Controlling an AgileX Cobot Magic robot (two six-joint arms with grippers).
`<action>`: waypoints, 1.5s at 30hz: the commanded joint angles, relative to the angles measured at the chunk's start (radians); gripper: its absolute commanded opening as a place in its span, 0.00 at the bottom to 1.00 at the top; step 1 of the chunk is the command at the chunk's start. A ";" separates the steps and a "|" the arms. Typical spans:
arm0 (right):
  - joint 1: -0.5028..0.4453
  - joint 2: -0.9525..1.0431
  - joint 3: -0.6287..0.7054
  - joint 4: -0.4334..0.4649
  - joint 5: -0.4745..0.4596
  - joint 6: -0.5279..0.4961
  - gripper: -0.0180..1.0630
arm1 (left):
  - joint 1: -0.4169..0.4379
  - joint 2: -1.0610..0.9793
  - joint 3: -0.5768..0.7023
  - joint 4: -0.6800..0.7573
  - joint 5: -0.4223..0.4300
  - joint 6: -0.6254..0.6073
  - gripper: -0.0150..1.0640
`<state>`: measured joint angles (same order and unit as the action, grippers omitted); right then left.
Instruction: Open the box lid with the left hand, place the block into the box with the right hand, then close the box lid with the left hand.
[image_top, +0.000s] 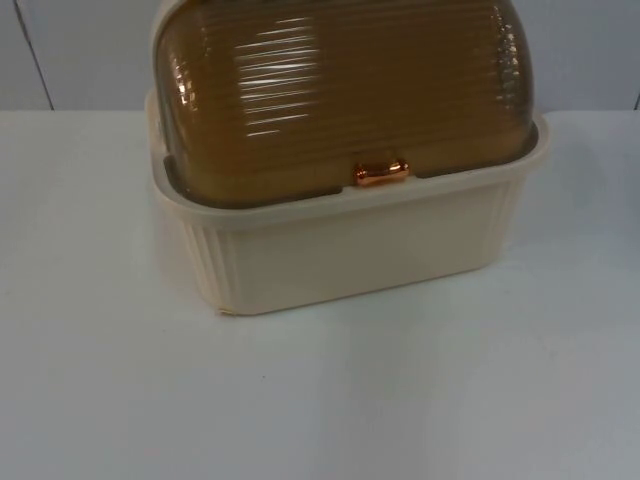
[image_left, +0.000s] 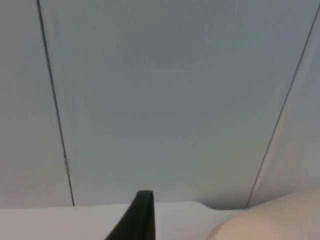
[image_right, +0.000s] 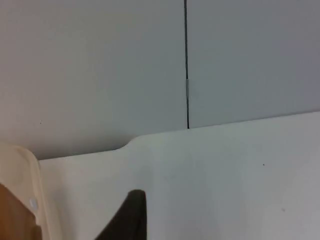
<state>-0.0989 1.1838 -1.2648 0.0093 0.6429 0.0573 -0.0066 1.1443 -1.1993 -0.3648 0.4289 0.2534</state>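
The left pincer (image_left: 142, 217) hangs low over the white desk (image_left: 60, 222), facing the grey partition wall (image_left: 165, 100); one black fingertip shows, so I cannot tell whether it is open or closed. A cream corner of the box (image_left: 280, 217) sits just beside it. The right pincer (image_right: 131, 215) likewise waits above the desk, its state impossible to judge, with the box's cream rim and a sliver of brown lid (image_right: 15, 220) close by on its other side.

From the top view, the box stands between the two arms: a cream ribbed base (image_top: 340, 255) under a translucent amber ribbed dome lid, shut, with a copper-coloured handle (image_top: 381, 172) at its front edge.
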 joint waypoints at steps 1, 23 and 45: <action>0.006 -0.009 0.001 -0.009 0.015 0.010 0.98 | -0.004 -0.007 -0.003 -0.011 0.015 -0.005 0.99; 0.006 -0.557 0.296 -0.139 0.045 -0.019 0.98 | -0.004 -0.443 0.181 0.076 0.115 0.081 0.99; 0.035 -1.184 0.245 -0.116 0.193 -0.057 0.98 | -0.004 -1.144 0.181 0.102 0.292 0.060 0.99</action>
<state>-0.0671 -0.0016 -1.0080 -0.1205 0.8095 0.0132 -0.0066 0.0107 -1.0215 -0.2766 0.7138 0.3542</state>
